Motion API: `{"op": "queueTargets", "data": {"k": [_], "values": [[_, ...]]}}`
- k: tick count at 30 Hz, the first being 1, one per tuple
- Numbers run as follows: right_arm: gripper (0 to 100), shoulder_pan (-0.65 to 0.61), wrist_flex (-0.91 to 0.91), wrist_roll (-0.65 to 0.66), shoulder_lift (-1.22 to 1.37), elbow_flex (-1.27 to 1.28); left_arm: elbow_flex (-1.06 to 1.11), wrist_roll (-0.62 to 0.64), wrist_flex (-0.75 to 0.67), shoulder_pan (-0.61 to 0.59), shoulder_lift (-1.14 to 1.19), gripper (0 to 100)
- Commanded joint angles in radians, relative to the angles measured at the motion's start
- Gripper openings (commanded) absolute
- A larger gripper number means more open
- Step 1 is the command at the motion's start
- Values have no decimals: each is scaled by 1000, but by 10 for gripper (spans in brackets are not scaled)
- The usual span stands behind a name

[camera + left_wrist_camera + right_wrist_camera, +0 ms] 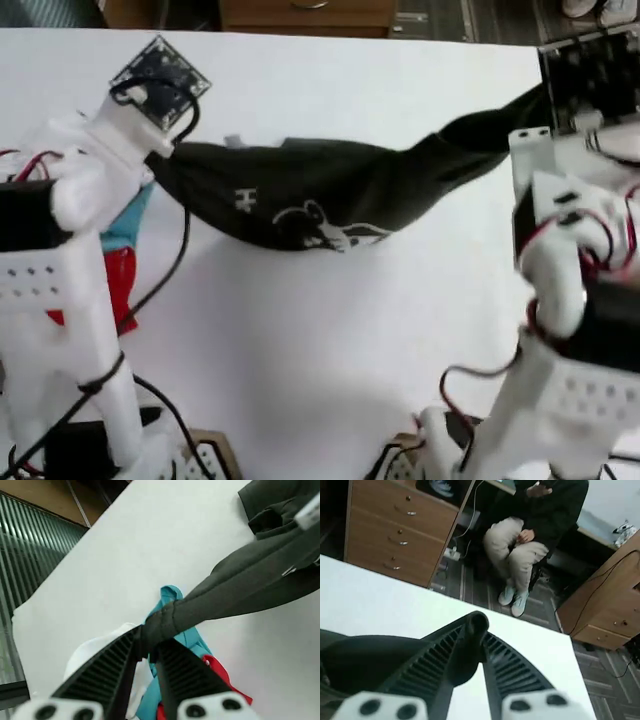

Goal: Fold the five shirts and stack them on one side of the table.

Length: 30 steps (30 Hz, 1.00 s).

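Wooden drawer units (pixel 395 525) stand on the floor past the far edge of the white bench (pixel 330 340), and over that bench I have one dark shirt (pixel 320 195) strung between both arms. My left fingers (pixel 165 657) are clamped on a bunched, rope-like end of it, and my right fingers (pixel 497 655) are pinched closed on the other dark end, up near the far right corner. The shirt's long axis runs across the bench from the left grip to the right one, and its printed middle sags lowest. I can't tell whether that belly touches the surface. Right under the left grip lies a teal and red shirt (pixel 122 255) with some white cloth (pixel 95 647) beside it, so that seems to be the side where things are gathering. As I read it, this shirt is gathered into a twisted band, not spread flat, so no fold is in it yet. What the next move depends on is that each arm holds one end of the long axis. The left end hangs directly over the teal and red shirt, so I would want to lay the dark shirt down on open bench toward the middle, not on top of that one.
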Motion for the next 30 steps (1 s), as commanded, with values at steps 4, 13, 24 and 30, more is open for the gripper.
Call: {"op": "queueTargets", "data": {"k": [4, 13, 24, 30], "values": [[20, 8, -64, -8, -145, -46, -188, 8, 55, 9, -89, 20], [19, 7, -127, -95, -217, -51, -216, 8, 74, 9, -236, 20], [19, 13, -203, -92, -306, -51, -216, 8, 12, 2, -368, 20], [19, 15, -203, -92, -309, -52, -151, 9, 14, 3, -371, 20]]}}
